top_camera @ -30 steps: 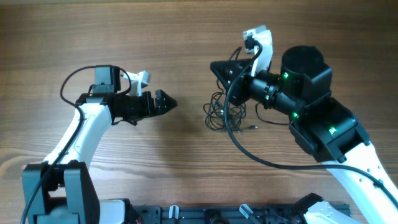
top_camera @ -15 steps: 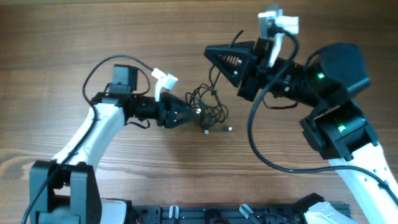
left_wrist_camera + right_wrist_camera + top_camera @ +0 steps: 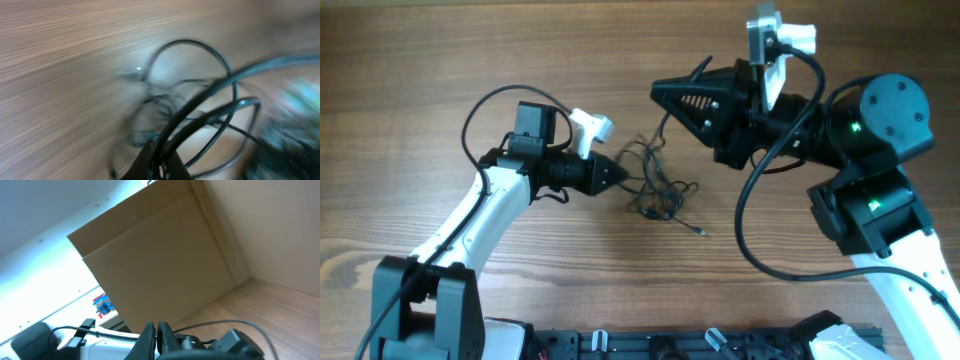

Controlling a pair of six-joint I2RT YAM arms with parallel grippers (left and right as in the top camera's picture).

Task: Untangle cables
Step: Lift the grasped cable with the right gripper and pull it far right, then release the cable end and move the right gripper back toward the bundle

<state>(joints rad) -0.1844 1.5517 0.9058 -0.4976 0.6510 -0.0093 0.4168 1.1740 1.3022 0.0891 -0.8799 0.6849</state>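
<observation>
No legible writing anywhere; a small blue-and-red label [image 3: 101, 305] in the right wrist view is too small to read.

Cables [image 3: 658, 188]: thin, glossy black cords, knotted into a loose clump of loops lying on the brown wood-grain desk [image 3: 440, 60]. The clump's long axis runs diagonally, from the end near the left tool down to a stray end carrying a small plug [image 3: 703, 232].

Left tool [image 3: 617, 177]: touching the clump's left edge, fingers clenched on several strands. Its wrist view is blurred, with loops fanning out from the tip.

Right tool [image 3: 658, 93]: above the clump, fingers pressed together. One strand rises to its tip and looks pinched there. Its wrist view also takes in a plain, flat cardboard panel [image 3: 150, 255].
</observation>
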